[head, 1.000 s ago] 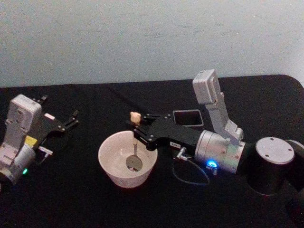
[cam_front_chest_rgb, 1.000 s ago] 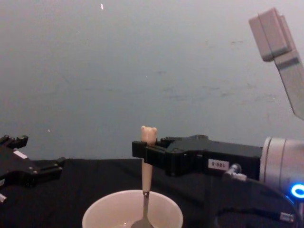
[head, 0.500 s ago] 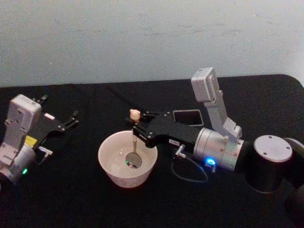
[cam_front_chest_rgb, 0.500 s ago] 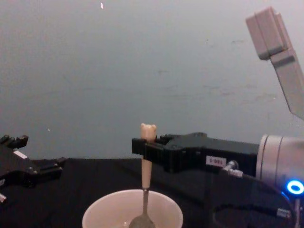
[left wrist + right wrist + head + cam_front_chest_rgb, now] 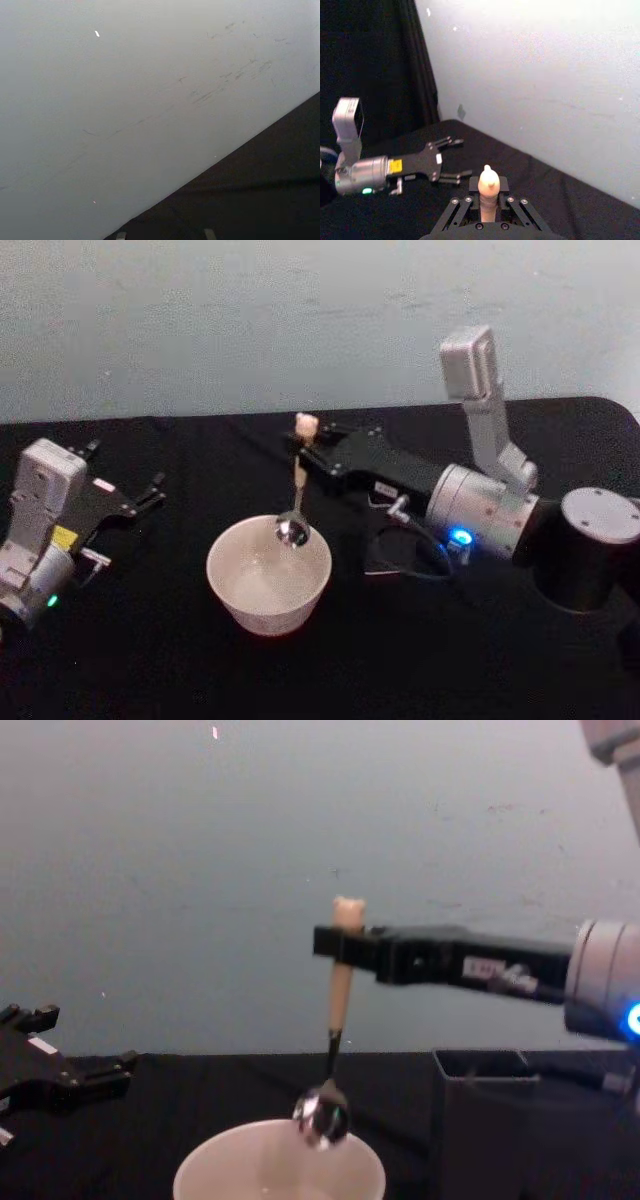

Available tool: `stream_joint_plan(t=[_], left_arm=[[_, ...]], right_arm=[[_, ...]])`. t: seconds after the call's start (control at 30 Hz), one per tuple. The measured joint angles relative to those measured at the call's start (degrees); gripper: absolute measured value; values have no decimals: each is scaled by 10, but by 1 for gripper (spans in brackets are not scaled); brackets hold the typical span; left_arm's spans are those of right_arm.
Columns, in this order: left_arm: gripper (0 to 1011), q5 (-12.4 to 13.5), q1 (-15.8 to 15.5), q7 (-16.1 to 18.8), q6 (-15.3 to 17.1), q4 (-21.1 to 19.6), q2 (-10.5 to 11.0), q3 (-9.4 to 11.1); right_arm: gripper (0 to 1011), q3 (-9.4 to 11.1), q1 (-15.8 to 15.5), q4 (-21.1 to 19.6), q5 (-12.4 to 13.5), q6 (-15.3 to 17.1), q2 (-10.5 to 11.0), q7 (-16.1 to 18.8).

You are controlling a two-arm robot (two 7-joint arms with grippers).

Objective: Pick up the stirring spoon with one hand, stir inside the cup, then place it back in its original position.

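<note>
Head view: R gripper (image 5: 303, 443), upper centre, is clamped on the stirring spoon (image 5: 298, 480) just under the bear head. Spoon hangs near-vertical, bowl at the far rim of the cup (image 5: 262, 612), lower centre. L gripper (image 5: 122, 476) sits parked at mid-left, fingers spread, holding nothing. L wrist view: wall and black table (image 5: 260, 200), no task items. R wrist view: bear head pokes up between the closed fingers, grip looks centred; L gripper (image 5: 462, 157) is farther off, spread. Chest view: spoon bowl is at or just over the cup rim, can't tell if touching; dark grey holder (image 5: 480, 1120) is lower right, well apart from the cup. My read: stirring is done, return leg next. Do it well by going straight up till the bowl clears the rim, keeping the stem plumb, moving across to the holder, lowering in, and releasing only once seated. Risk: clipping the rim or holder wall. Count: 1 spoon, 1 cup, 1 holder, 2 grippers.
</note>
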Motion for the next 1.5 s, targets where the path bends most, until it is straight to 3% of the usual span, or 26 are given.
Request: stream_joint_plan(t=[0.4, 0.87, 1.17, 1.5], left_arm=[[1001, 0, 0, 0, 0, 0, 0, 0], [1001, 0, 0, 0, 0, 0, 0, 0], [1001, 0, 0, 0, 0, 0, 0, 0], [1001, 0, 0, 0, 0, 0, 0, 0]], right_arm=[[218, 45, 5, -41, 57, 40, 23, -37], [218, 88, -14, -75, 102, 36, 65, -65], [218, 99, -28, -79, 119, 24, 86, -71], [218, 95, -33, -70, 129, 21, 93, -74]])
